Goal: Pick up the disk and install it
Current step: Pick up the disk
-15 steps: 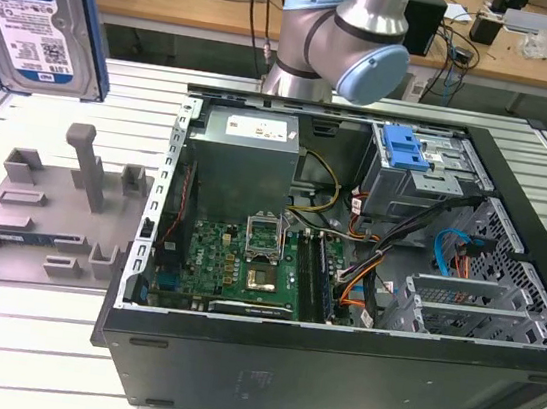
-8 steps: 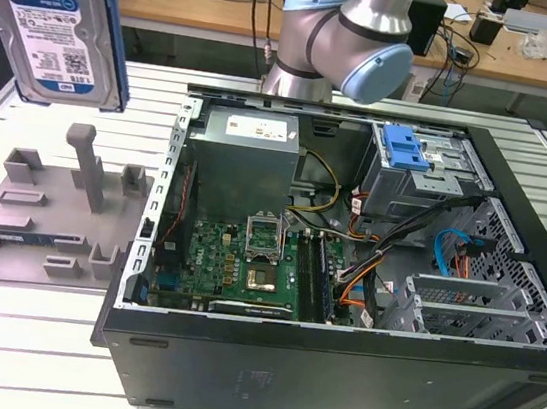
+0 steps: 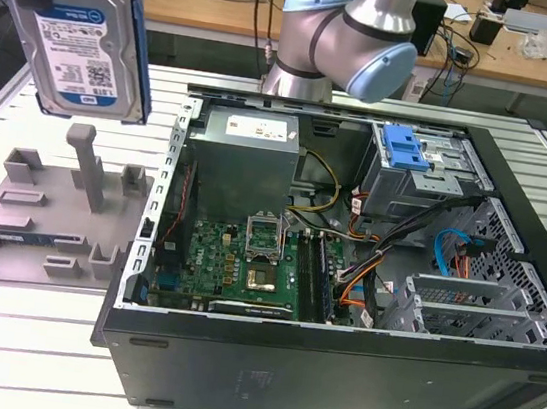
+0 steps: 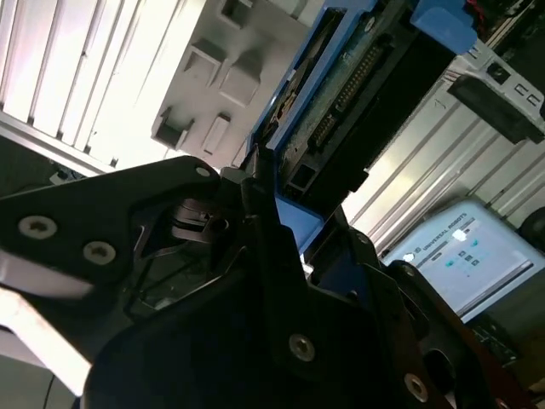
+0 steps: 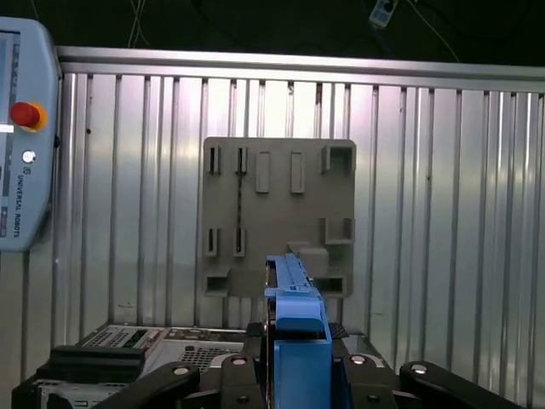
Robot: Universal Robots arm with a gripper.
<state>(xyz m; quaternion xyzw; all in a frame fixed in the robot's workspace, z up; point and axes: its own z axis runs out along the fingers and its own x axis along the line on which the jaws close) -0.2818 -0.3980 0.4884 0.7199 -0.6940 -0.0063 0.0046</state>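
Holding the disk (image 3: 79,38) clamped in the gripper (image 5: 298,368), above the grey tray (image 3: 33,233), at ten o'clock from the open computer (image 3: 332,374).

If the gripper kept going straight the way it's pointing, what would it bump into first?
Probably the grey holder plate, straight ahead in the first wrist view. The disk in the gripper sticks out in front, so that would touch first.
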